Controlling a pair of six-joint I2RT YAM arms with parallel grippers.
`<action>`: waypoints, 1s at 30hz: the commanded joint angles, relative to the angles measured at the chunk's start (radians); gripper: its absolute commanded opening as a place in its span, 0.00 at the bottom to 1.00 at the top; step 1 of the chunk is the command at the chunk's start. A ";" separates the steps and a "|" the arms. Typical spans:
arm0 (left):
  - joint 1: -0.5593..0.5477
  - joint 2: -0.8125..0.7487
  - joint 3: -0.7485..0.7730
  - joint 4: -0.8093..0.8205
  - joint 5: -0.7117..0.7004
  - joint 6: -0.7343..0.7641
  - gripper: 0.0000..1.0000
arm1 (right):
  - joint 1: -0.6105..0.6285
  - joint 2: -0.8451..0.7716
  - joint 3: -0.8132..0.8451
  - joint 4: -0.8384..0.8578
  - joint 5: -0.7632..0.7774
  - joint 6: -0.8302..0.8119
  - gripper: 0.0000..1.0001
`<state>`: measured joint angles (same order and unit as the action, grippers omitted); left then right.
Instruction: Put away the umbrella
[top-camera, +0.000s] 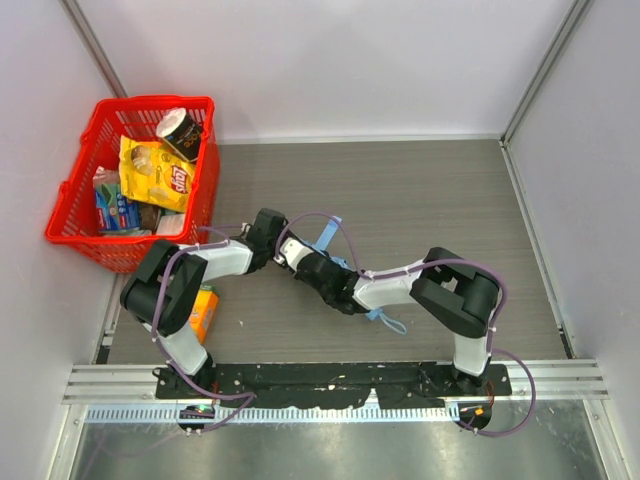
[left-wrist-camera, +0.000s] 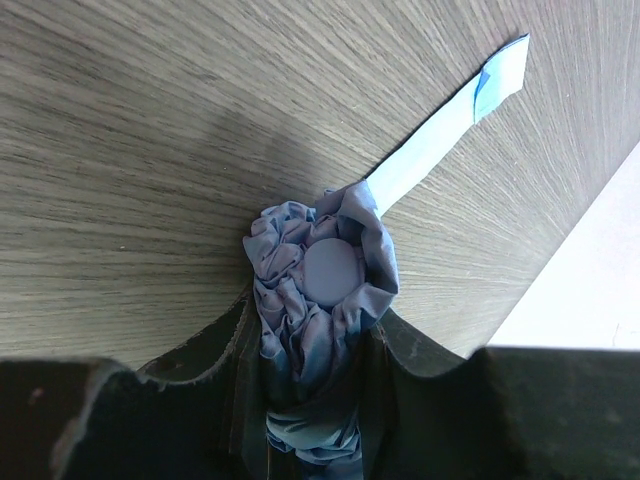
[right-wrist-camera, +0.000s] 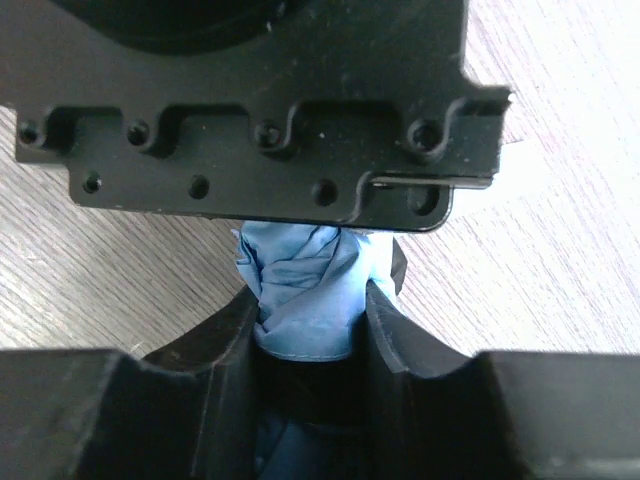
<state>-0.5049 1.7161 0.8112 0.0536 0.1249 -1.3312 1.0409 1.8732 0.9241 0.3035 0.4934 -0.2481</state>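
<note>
The umbrella lies folded on the wooden table, its sky-blue cloth bunched round a round end cap. A flat blue strap runs from it across the table. My left gripper is shut on the bunched cloth just behind the cap. My right gripper has both fingers pressed against the blue fabric, directly facing the left gripper's black body. From above, the two grippers meet mid-table and hide most of the umbrella. Only its strap, a blue loop and bits of its cloth show.
A red plastic basket stands at the back left, holding snack bags, a can and packets. An orange box lies under the left arm's elbow. White walls close the table at the back and on both sides.
</note>
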 joint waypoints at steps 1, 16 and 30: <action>-0.001 0.051 -0.053 -0.259 -0.054 0.056 0.00 | -0.015 0.041 -0.027 -0.017 0.060 0.007 0.24; 0.034 -0.061 -0.155 0.139 0.064 0.144 0.49 | -0.091 -0.031 -0.131 -0.023 -0.297 0.092 0.01; 0.077 -0.256 -0.290 0.489 0.162 0.247 0.82 | -0.182 -0.135 -0.283 0.129 -0.413 0.248 0.01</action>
<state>-0.4435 1.5475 0.5613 0.3737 0.2897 -1.1412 0.8913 1.7557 0.7315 0.5072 0.1535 -0.1043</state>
